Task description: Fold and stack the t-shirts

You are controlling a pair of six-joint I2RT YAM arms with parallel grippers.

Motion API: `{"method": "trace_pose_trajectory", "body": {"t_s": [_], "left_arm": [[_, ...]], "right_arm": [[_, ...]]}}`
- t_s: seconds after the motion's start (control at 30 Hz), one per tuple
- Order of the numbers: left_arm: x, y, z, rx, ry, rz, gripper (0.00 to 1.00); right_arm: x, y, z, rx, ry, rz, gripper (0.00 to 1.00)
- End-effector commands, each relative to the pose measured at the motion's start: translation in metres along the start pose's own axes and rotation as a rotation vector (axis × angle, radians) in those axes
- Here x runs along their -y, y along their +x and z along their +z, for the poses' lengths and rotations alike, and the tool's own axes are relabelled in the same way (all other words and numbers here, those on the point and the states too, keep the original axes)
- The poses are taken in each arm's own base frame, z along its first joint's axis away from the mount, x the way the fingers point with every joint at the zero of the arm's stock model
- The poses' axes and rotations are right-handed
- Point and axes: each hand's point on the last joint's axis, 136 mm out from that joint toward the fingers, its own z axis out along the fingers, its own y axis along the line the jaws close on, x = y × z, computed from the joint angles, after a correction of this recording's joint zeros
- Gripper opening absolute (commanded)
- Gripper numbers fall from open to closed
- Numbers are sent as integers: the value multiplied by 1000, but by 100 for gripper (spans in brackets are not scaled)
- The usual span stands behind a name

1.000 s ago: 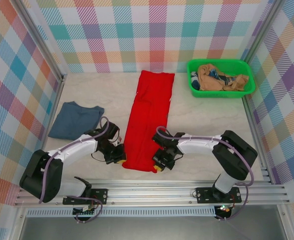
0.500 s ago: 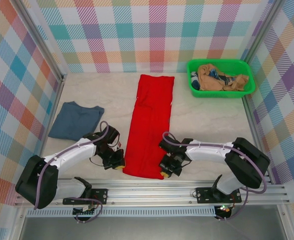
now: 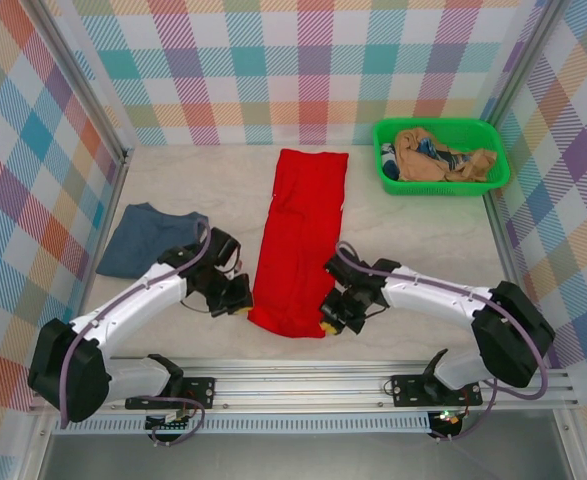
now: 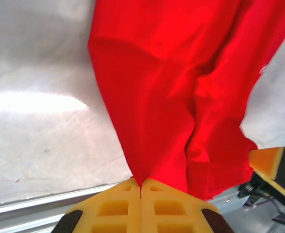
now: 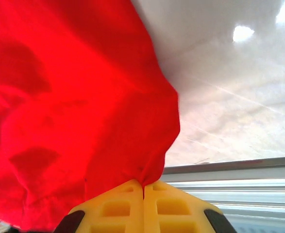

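Observation:
A long, narrow red t-shirt [image 3: 298, 235] lies folded lengthwise down the middle of the table. My left gripper [image 3: 248, 305] is shut on its near left corner; in the left wrist view the red t-shirt [image 4: 181, 92] runs into the closed yellow fingertips [image 4: 118, 206]. My right gripper [image 3: 325, 320] is shut on the near right corner, and the red t-shirt [image 5: 69, 111] is pinched between its yellow fingertips [image 5: 171, 206]. The near end of the cloth is lifted off the table. A folded slate-blue t-shirt [image 3: 151, 240] lies at the left.
A green basket [image 3: 493, 165] with crumpled tan and blue clothes stands at the back right. Checked walls close the table on three sides. A metal rail [image 3: 303, 372] runs along the near edge, just behind both grippers.
Both grippers, still shut on the red t-shirt's near corners, first drew toward the rail and then rose and moved away from it, lifting the near hem.

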Motion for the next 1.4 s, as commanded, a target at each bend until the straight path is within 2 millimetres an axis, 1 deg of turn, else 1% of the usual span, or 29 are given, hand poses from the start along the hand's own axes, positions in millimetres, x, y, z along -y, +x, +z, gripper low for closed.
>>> {"method": "trace_pose_trajectory", "body": {"t_s": [0.0,0.13,0.27,0.4,0.47,0.6,0.77,0.9,1.03,1.13,1.17,1.2,1.23,1.27,1.3,1.33,1.37], "left_arm": [[7,-30,-7,62,-22,-54,0],[28,-70,-17,130,7,-78,0],[42,-109,-28,187,-5,-86,0],[59,-142,-29,217,19,-93,0],[65,-160,-30,233,25,-101,0],[75,-195,-33,267,32,-101,0],[86,-236,-27,282,41,-108,0],[87,-256,-17,279,32,-114,0],[86,-276,-13,294,39,-130,0],[83,-291,-5,292,29,-143,0],[82,-298,0,294,30,-146,2],[80,-302,4,293,32,-152,12],[77,-307,8,291,19,-161,27],[73,-310,9,295,-9,-164,38],[71,-312,6,307,-27,-162,43],[70,-314,1,325,-33,-160,48],[73,-314,-8,347,-32,-149,60]], "right_arm": [[-17,-10,-17,-17,-27,-14,0],[-41,-35,-34,0,-58,-10,0],[-61,-61,-52,41,-73,1,0],[-78,-86,-62,64,-92,17,0],[-89,-98,-66,76,-107,18,0],[-102,-123,-74,101,-108,26,0],[-113,-155,-75,125,-125,45,0],[-126,-176,-75,129,-140,49,0],[-136,-196,-73,138,-158,69,0],[-146,-211,-65,125,-182,67,0],[-151,-216,-61,111,-192,60,0],[-151,-220,-57,109,-182,62,0],[-145,-225,-53,114,-145,77,7],[-137,-231,-51,131,-106,98,25],[-132,-235,-53,151,-94,102,36],[-128,-240,-58,192,-81,99,45],[-126,-242,-68,247,-81,83,52]]}}
